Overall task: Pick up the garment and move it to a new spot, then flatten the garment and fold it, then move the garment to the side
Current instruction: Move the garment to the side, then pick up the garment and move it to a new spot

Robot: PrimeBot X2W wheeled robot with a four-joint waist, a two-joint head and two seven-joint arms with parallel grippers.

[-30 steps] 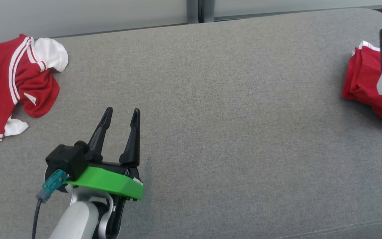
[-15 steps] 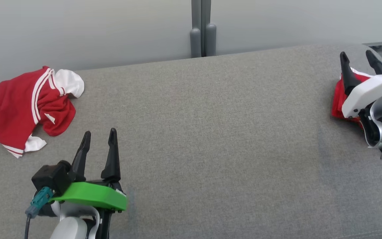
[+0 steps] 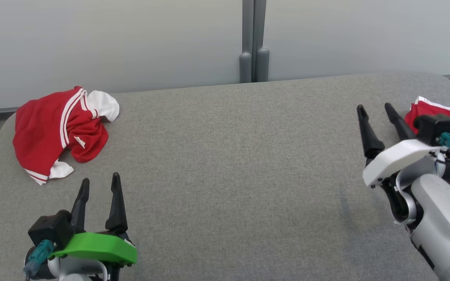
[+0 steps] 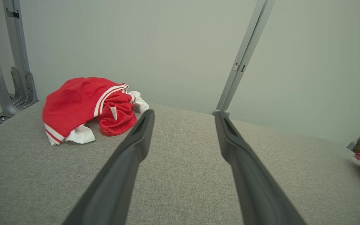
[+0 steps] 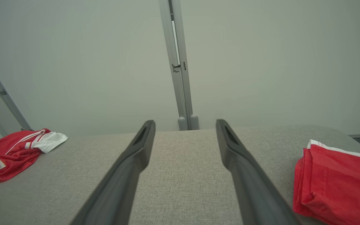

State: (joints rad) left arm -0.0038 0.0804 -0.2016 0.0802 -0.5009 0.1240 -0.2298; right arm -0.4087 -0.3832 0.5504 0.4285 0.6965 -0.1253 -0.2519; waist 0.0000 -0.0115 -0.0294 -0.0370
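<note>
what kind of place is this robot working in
Probably an indoor lab or test cell, not a home: a grey fabric-covered worktop, plain pale wall panels joined by a metal post, and a crumpled red garment and a folded red garment laid out.

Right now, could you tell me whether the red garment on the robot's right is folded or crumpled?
Folded: the right garment sits as a compact block with stacked layer edges and straight white trim.
</note>
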